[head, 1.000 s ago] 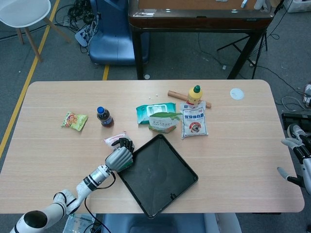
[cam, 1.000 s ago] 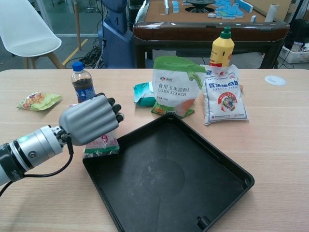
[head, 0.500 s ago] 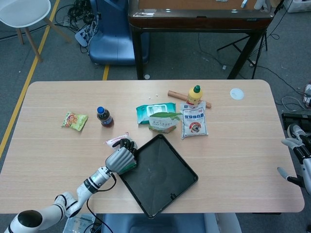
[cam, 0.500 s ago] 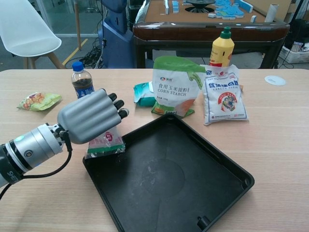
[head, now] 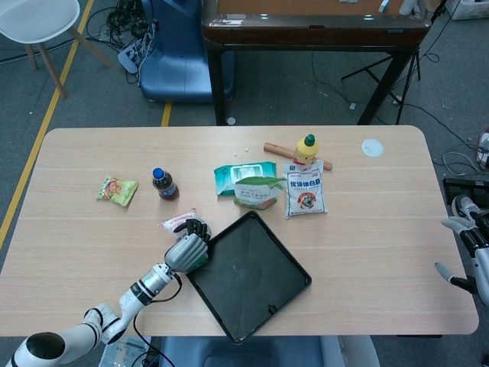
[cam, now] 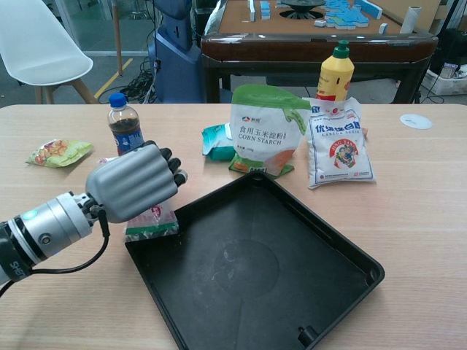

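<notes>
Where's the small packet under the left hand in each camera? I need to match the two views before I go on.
Head view: the small packet peeks out at centre-left, just above the left hand, off the black tray's left corner.
Chest view: the small packet sits lower left, mostly covered by the left hand, beside the tray's left edge.
Shared landmark: the cola bottle, standing just beyond the packet in both.
</notes>
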Controlling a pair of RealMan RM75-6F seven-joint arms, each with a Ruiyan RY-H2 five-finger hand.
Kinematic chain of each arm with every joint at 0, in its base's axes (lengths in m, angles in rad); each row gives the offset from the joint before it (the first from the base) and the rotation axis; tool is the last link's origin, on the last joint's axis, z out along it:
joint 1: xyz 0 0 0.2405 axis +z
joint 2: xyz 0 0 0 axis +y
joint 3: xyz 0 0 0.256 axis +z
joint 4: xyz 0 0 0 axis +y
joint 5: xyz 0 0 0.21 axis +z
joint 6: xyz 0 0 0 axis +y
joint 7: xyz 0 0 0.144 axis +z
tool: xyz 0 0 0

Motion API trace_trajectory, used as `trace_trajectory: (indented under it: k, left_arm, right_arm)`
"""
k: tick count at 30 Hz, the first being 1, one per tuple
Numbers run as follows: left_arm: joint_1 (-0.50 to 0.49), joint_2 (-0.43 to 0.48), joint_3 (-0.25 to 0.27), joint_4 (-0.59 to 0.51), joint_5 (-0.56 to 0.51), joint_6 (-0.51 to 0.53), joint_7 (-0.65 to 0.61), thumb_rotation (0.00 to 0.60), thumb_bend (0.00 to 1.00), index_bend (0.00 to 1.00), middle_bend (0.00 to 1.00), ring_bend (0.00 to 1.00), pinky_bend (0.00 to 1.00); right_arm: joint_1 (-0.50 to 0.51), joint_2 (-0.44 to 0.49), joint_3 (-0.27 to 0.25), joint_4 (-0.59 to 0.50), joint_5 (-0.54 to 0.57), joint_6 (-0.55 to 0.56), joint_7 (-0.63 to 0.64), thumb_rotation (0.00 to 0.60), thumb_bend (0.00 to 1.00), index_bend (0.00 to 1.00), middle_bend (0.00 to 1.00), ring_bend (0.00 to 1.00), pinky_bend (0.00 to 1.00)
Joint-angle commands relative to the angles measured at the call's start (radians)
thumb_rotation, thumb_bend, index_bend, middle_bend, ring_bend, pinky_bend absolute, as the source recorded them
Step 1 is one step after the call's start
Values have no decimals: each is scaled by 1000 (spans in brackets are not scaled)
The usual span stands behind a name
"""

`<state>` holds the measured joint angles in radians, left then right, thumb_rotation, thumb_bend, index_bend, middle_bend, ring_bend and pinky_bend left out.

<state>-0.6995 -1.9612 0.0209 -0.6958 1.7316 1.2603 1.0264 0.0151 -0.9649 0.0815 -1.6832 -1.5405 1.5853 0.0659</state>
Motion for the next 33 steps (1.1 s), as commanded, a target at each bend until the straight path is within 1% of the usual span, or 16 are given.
trace_trajectory:
  k: [1,5,9,11,14,17,20,22,25,28,33]
  left_arm:
    - [-5,-20,-16,36,-19,-20,-1,600,183,332,503,452,714]
    - [-2,-19,-31,32,-33,-8,-14,600,184,331,503,452,714]
    - [1,-2,-32,-14,-29,19,-27,600,184,330,502,452,714]
    - [1,19,-27,-67,-11,54,-42,600,184,326,501,452,714]
    - [9,36,-14,-115,1,64,-37,600,184,316,499,450,714]
    - [5,37,-5,-111,9,43,-2,600,184,297,488,446,714]
    - [12,22,-24,-101,-14,30,25,600,184,273,462,441,713]
    - [20,27,-21,-135,-21,25,-3,600,183,268,455,441,713]
    - [11,42,-13,-152,-3,30,-28,600,184,268,454,441,713]
    - [11,46,-34,-163,-27,21,-69,600,184,270,453,441,713]
    - [12,67,-67,-222,-83,-16,-218,600,184,280,453,441,712]
  right_arm:
    - [-1,0,0,0,0,0,0,600,149,258,253,112,121]
    - [-5,1,-1,3,3,5,3,600,149,258,252,112,121]
    - [-6,1,-1,5,4,6,6,600,150,258,252,112,121]
    - [-5,0,-1,5,0,6,5,600,149,258,252,112,121]
    - [-6,1,0,4,0,8,3,600,150,258,253,112,121]
    - [-6,3,-1,0,-1,8,1,600,149,258,252,112,121]
    - [-7,4,-1,-3,-4,12,-1,600,149,258,252,112,121]
    - [-9,5,-1,-4,-1,12,-2,600,149,258,252,112,121]
    - [-7,4,-1,-5,0,9,-2,600,149,258,253,112,121]
    - [-6,1,-1,-3,-1,8,-1,600,150,258,253,112,121]
    - [-6,0,2,0,4,6,3,600,150,258,252,112,121]
